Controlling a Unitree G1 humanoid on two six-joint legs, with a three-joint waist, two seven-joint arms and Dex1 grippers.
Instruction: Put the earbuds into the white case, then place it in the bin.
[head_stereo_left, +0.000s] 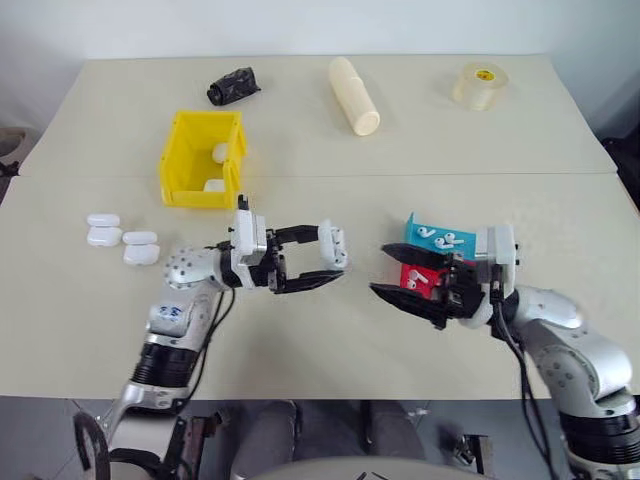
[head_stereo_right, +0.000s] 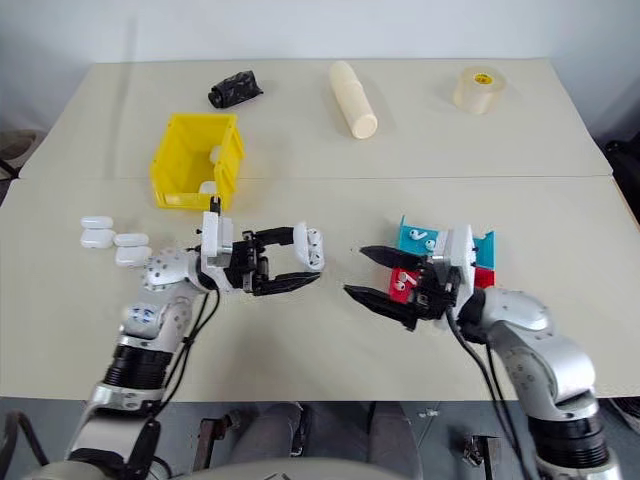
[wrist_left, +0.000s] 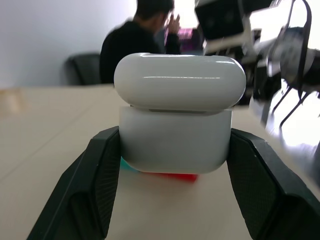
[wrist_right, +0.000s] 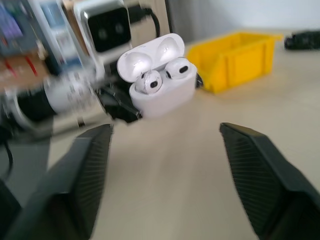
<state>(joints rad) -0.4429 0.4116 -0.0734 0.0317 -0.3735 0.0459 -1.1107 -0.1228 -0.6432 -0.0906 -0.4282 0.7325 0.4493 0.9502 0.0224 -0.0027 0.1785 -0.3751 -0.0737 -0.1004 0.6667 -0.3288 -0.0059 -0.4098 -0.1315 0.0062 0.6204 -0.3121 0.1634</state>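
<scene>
A pale cream table (head_stereo_left: 320, 340), made of two tops butted along a seam, fills the scene under a plain white wall. At its middle the left gripper (head_stereo_left: 335, 262) pinches the white case (head_stereo_left: 333, 245) between its black fingers, holding it above the tabletop with the lid hinged open; the right wrist view shows the earbuds (wrist_right: 162, 75) seated in it. Facing it, well apart, the right gripper (head_stereo_left: 392, 272) hangs with its fingers spread and nothing between them. Just behind that gripper sit a teal tray (head_stereo_left: 455, 238) carrying loose white earbuds and a red tray (head_stereo_left: 412, 277) touching it. The bin (head_stereo_left: 203, 158), bright yellow, stands toward the far left of the table with two white cases lying inside. Two more open white cases (head_stereo_left: 122, 238) lie clustered near the left edge. Along the far side rest a crumpled black object (head_stereo_left: 233, 86), a cream cylinder (head_stereo_left: 354, 95) on its side and a roll of clear tape (head_stereo_left: 480, 85). In the left wrist view a person in a dark top (wrist_left: 137, 45) sits beyond the table, near a dark chair (wrist_left: 82, 67).
</scene>
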